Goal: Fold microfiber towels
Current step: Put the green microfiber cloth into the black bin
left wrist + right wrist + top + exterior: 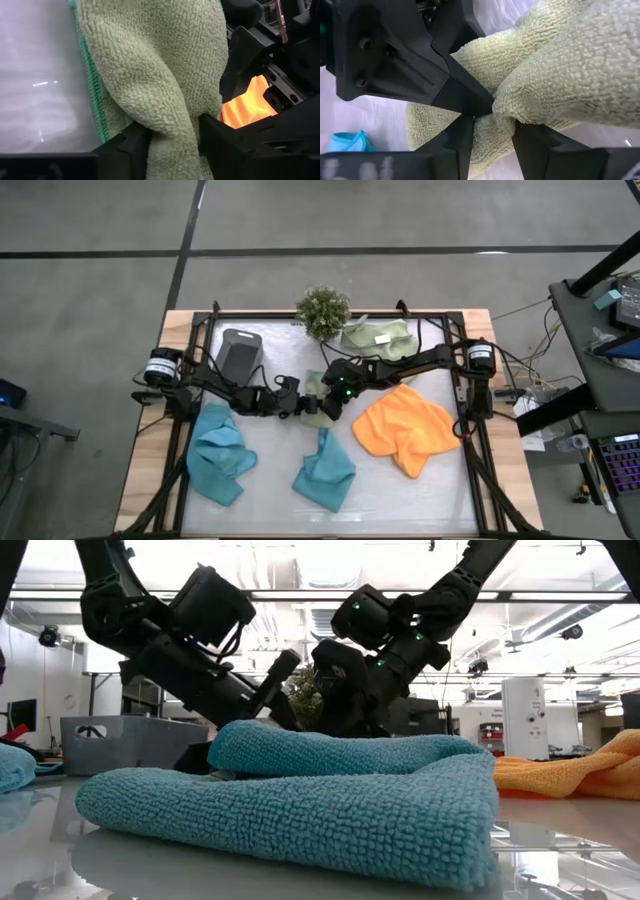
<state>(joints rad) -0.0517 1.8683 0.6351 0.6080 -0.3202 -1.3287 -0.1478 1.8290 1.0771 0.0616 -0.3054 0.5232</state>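
1. The left gripper is clamped on a pale green towel at the middle of the table.
2. The right gripper is clamped on the same towel, touching the left gripper's fingers.
3. An orange towel lies toward the right edge.
4. Two teal towels lie along the front edge.
5. A second green towel lies at the back edge.

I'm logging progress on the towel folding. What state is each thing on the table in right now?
Pale sage-green microfiber towel at centre: bunched, pinched by both claws.
Left claw: shut on that towel.
Right claw: shut on the same towel.
Second sage-green towel with white tag: crumpled, unfolded.
Bright orange towel: crumpled, unfolded.
Two teal-blue towels: rumpled, unfolded.
Small bushy green plant: upright.
Dark grey rectangular tray: untouched.
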